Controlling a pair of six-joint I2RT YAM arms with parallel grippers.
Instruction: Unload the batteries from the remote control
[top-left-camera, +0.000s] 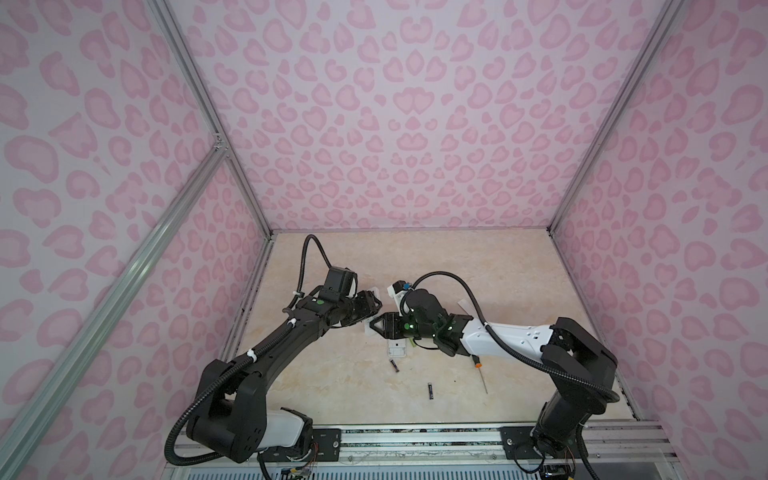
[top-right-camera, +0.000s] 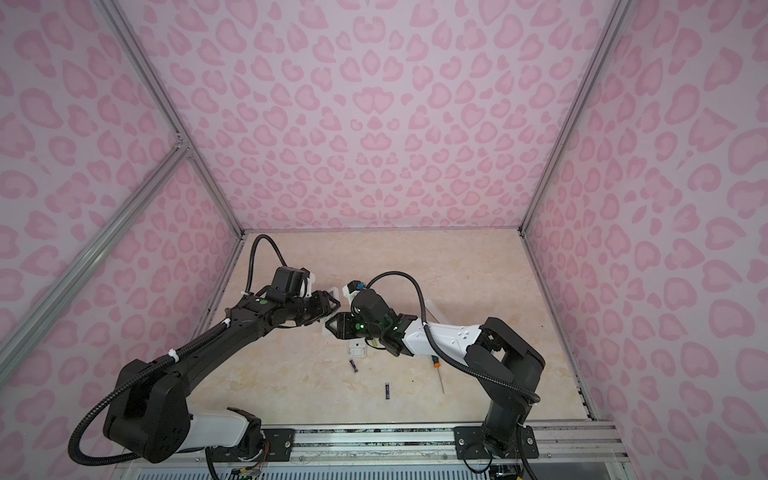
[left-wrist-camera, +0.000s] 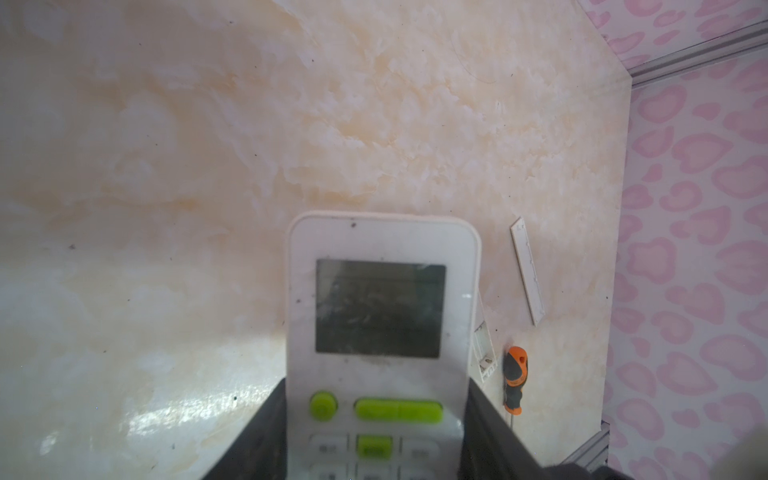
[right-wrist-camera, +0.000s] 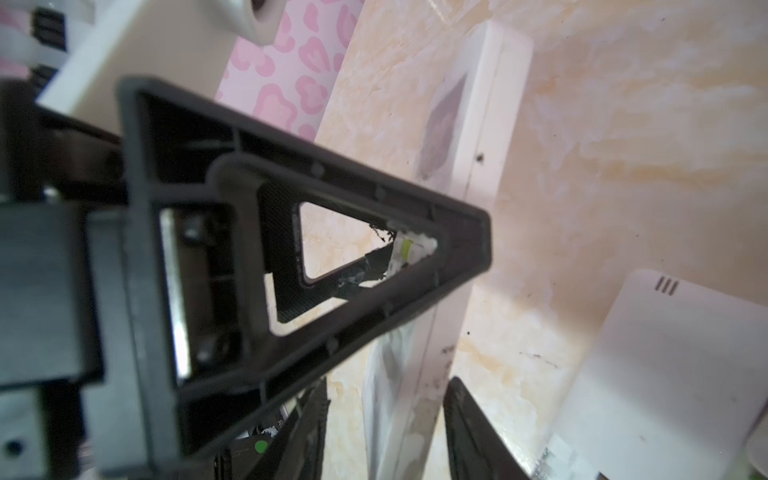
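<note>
My left gripper (left-wrist-camera: 376, 399) is shut on a white remote control (left-wrist-camera: 382, 291) with a grey screen and lime green buttons, holding it above the table. In the right wrist view that remote (right-wrist-camera: 478, 124) shows edge-on between the jaws of my right gripper (right-wrist-camera: 388, 386). One jaw lies against its edge and a gap stays at the other. Both grippers (top-left-camera: 371, 306) (top-left-camera: 376, 326) meet at mid table in both top views. Two black batteries (top-left-camera: 394, 365) (top-left-camera: 431, 391) lie loose on the table nearer the front. The remote's battery bay is hidden.
An orange-and-black screwdriver (top-left-camera: 478, 365) lies right of the batteries, its handle partly under the right arm. A second white remote (top-left-camera: 397, 350) lies below the right gripper, back side up (right-wrist-camera: 665, 374). A thin white cover strip (left-wrist-camera: 528, 270) lies farther right. Pink patterned walls enclose the table.
</note>
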